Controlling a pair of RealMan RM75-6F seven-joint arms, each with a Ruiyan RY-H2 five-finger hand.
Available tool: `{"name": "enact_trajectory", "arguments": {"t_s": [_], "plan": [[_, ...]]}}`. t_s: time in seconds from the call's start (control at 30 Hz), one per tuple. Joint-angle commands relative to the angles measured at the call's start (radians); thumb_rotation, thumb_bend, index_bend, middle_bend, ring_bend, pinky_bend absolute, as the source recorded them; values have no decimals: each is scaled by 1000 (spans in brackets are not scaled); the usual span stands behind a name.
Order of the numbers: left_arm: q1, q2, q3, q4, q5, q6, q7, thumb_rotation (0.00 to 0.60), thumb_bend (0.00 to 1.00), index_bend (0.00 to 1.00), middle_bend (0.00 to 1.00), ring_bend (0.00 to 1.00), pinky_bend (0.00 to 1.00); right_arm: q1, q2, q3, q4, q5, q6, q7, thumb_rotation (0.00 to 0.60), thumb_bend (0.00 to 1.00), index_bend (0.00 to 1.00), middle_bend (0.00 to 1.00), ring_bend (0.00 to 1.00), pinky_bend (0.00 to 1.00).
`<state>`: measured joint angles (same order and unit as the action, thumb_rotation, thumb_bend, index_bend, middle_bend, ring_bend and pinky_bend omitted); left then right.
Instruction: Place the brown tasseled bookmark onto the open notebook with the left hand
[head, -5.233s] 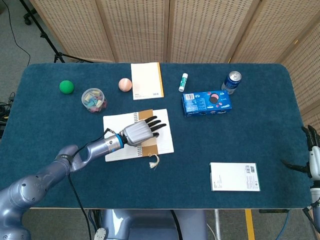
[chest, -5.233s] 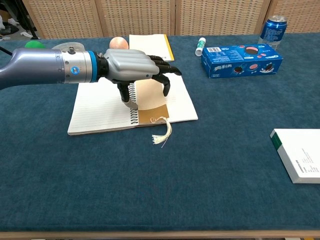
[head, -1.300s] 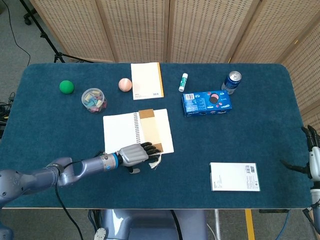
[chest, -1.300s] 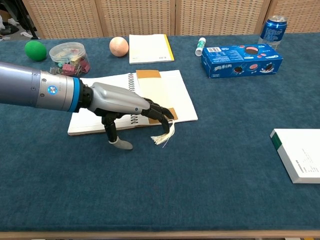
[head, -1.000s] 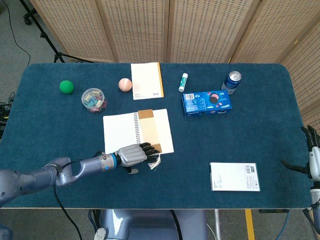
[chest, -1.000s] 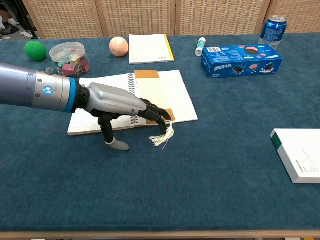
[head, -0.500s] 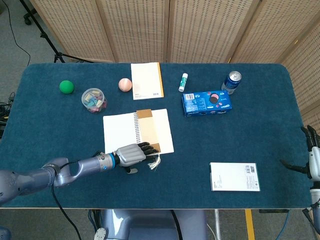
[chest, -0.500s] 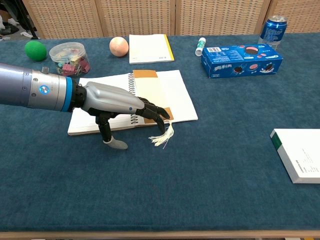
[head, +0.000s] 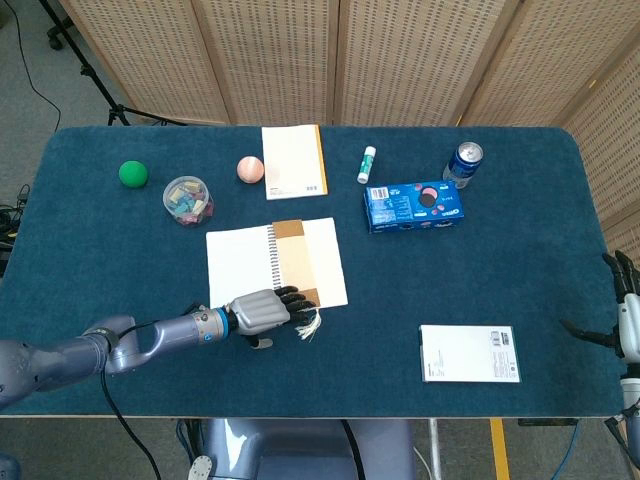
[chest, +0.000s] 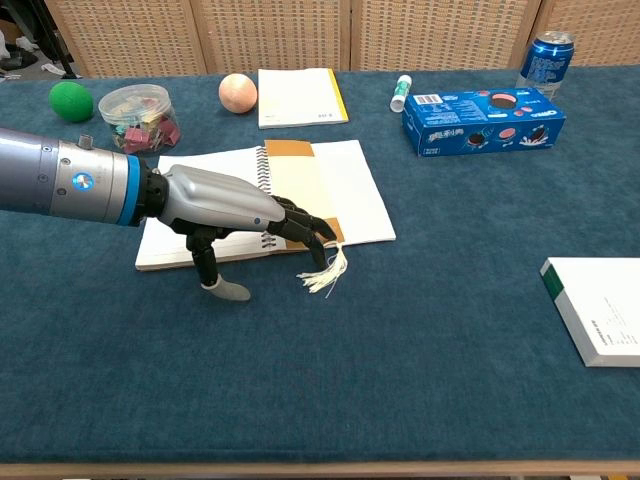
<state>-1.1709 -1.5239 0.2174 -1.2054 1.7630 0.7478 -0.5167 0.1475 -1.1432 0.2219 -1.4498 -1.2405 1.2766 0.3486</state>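
Fingers (chest: 300, 222) of my left hand (chest: 225, 205) reach out flat and slightly spread over the near edge of the notebook (chest: 215, 205), their dark tips at the near end of the bookmark (chest: 308, 192); the thumb points down to the table (chest: 400, 350) just in front of the notebook. I can't tell whether the fingertips are pressing on the bookmark or only hovering over it, but nothing is held in the hand. The bookmark lies along the right-hand page of the notebook, just beside the spiral spine, and its pale tassel (chest: 327, 268) hangs off the near edge of the notebook onto the table. From overhead I see the same hand (head: 262, 311) at the near edge of the notebook (head: 240, 262), with the tassel (head: 310, 323) just beyond its fingertips.

Behind the notebook lie a closed pad (chest: 300, 96) and a peach ball (chest: 238, 92); a tub of small coloured bits (chest: 142, 114) and a green ball (chest: 70, 100) sit to the left of the notebook. To the right of the notebook are a glue stick (chest: 401, 92), a blue biscuit box (chest: 484, 119) and a blue can (chest: 547, 58), and well to the near right a white book (chest: 600, 310). My right hand (head: 625, 308) shows only in the overhead view, well to the right of the notebook at the table's edge, fingers apart and holding nothing
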Motion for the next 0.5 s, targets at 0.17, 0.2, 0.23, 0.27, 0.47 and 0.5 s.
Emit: {"name": "enact_trajectory", "arguments": {"t_s": [0.17,0.2,0.23,0.27,0.47,0.5], "plan": [[4,4,-3,-1,-1,10,0,600,342,178,0,0,0,0,0,0,-1,0,0,-2,600,0,0,0,0,0],[5,4,-3,-1,-1,10,0,600,342,178,0,0,0,0,0,0,-1,0,0,-2,600,0,0,0,0,0],[5,5,-3,-2,-1,12,-1,600,342,178,0,0,0,0,-1,0,0,0,0,-3,600,0,0,0,0,0],[6,6,-3,-3,-2,12,-1,600,342,178,0,0,0,0,-1,-1,-1,0,0,-3,600,0,0,0,0,0],[10,15,-4,-15,2,27,-3,600,342,178,0,0,0,-1,0,-1,-3,-2,3,-4,600,0,0,0,0,0],[11,18,-4,-18,3,30,-2,600,342,178,0,0,0,-1,0,-1,-4,-2,3,-5,600,0,0,0,0,0]]}}
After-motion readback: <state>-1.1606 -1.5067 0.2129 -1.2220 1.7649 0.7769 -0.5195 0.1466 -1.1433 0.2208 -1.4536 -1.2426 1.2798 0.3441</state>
